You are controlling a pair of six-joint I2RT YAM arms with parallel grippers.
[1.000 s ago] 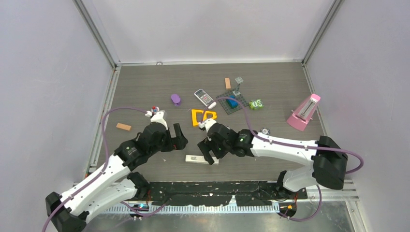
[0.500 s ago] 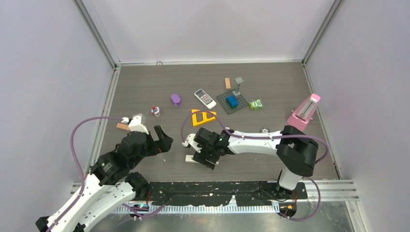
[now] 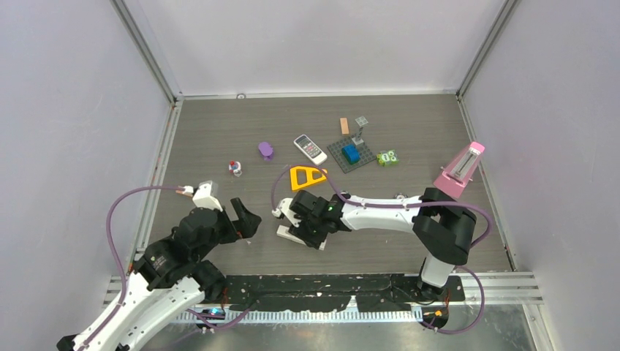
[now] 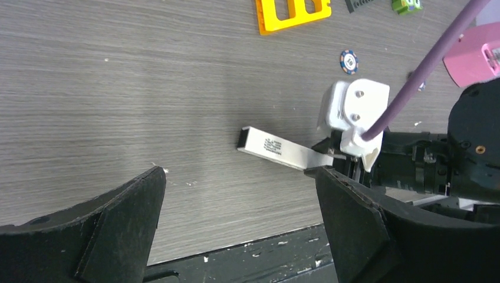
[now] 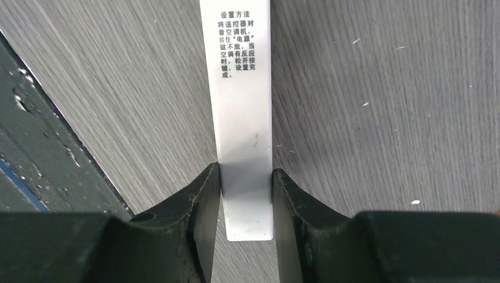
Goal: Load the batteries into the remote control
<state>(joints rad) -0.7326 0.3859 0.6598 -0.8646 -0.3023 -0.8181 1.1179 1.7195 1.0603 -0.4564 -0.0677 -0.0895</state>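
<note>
The remote control [image 3: 286, 233] is a long white slab lying face down near the front edge, with a printed label on its back [image 5: 236, 44]. My right gripper [image 3: 301, 228] comes at its right end, and in the right wrist view both fingers of the gripper [image 5: 245, 171] press against the slab's long sides. My left gripper [image 3: 245, 219] hovers to the left of the remote [image 4: 277, 148], apart from it. The left gripper [image 4: 239, 174] is wide open with only bare table between its fingers. I cannot make out the batteries in any view.
Farther back lie a yellow triangle frame [image 3: 305, 177], a small keypad device [image 3: 310, 148], a purple lump [image 3: 265, 150], a small red-white-blue object [image 3: 235, 167], a grey baseplate with a blue brick [image 3: 351, 155] and an orange stick [image 3: 344, 126]. A pink metronome [image 3: 459, 170] stands at the right.
My right gripper has come down to the remote and closed its fingers onto it. My left arm has drawn back toward the near left, still open.
</note>
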